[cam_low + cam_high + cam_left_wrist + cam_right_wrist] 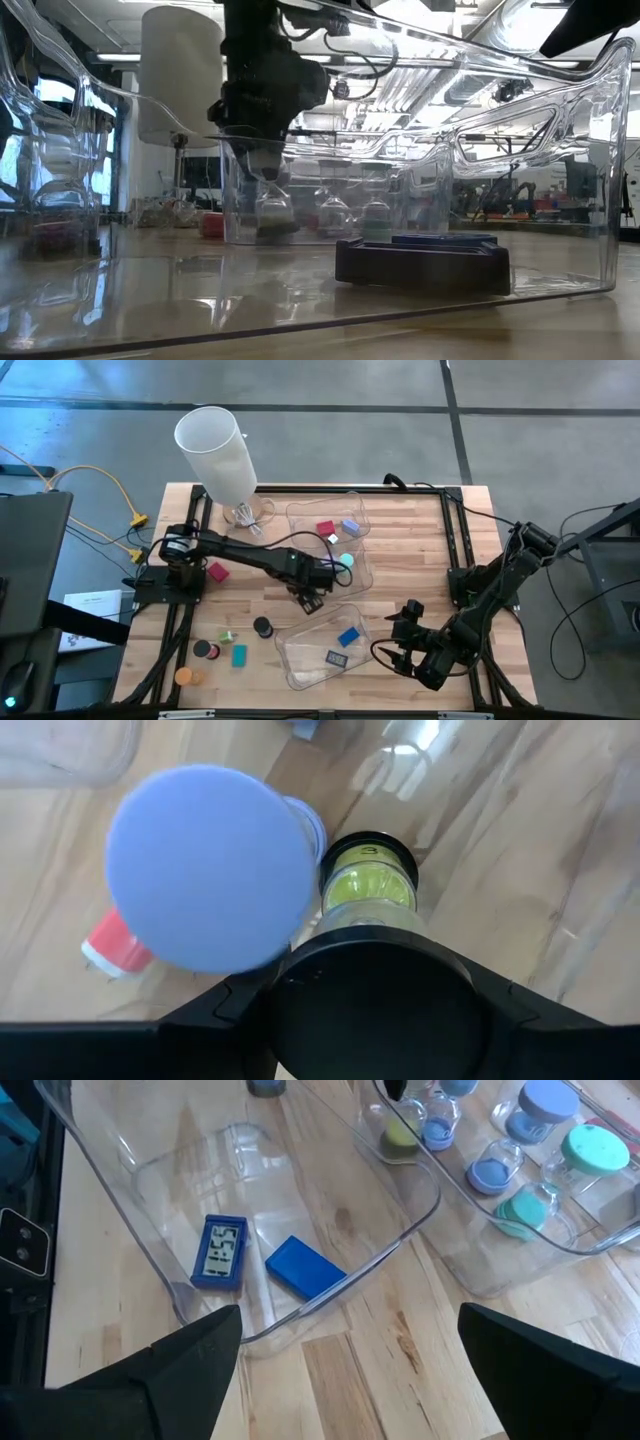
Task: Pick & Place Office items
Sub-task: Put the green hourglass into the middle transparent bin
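My left gripper points steeply down at the near edge of the far clear tray, shut on a black-capped sand timer with green sand. Right beside the timer a lilac-capped timer stands upright, and a red piece lies by it. More lilac and teal timers stand in that tray. The near clear tray holds a blue rectangle and a small blue clock. My right gripper hangs open over the table's near right, nothing between its fingers. My left gripper pinches the timer's black top cap between its two fingers, coming from above and pointing down. The timer hangs upright below the fingers, its green sand low in the glass. Whether its lower cap rests on anything, I cannot tell.
A big white cylinder stands at the far left. Loose pieces lie on the wood at the left: a pink block, a black cylinder, a teal rectangle and an orange cylinder. Bare wood shows between the two trays.
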`<action>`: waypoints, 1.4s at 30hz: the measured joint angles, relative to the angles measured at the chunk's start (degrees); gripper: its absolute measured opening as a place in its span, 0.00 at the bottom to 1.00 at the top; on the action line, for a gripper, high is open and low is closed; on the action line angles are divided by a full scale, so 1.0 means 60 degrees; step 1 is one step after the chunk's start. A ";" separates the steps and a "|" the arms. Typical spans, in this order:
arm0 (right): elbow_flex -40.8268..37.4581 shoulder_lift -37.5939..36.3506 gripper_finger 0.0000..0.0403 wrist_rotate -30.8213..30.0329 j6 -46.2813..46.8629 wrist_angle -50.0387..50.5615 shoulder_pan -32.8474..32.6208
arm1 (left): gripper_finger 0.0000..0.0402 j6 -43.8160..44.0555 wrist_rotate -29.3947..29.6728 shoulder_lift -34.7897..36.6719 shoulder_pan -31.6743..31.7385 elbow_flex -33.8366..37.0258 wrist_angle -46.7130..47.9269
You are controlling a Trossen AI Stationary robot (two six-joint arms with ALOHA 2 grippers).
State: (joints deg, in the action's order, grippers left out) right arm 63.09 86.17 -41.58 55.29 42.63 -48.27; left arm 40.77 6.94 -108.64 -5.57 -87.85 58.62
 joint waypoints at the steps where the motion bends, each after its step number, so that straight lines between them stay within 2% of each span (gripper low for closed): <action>1: 0.0000 0.0000 0.90 -0.0004 0.0000 0.0000 0.0000 | 0.49 0.0001 -0.0001 0.0000 0.0029 0.0000 -0.0020; 38: -0.0007 0.0000 0.90 -0.0007 -0.0004 0.0000 0.0000 | 0.52 -0.0549 -0.0427 0.0000 0.0038 0.0000 -0.0210; 42: -0.0007 0.0000 0.90 -0.0009 -0.0004 0.0004 0.0000 | 0.56 -0.0833 -0.0429 0.0000 0.0038 0.0000 -0.0252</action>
State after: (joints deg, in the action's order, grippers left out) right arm 63.05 86.17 -41.63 55.27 42.65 -48.27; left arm 35.77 4.36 -108.64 -5.34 -87.85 57.11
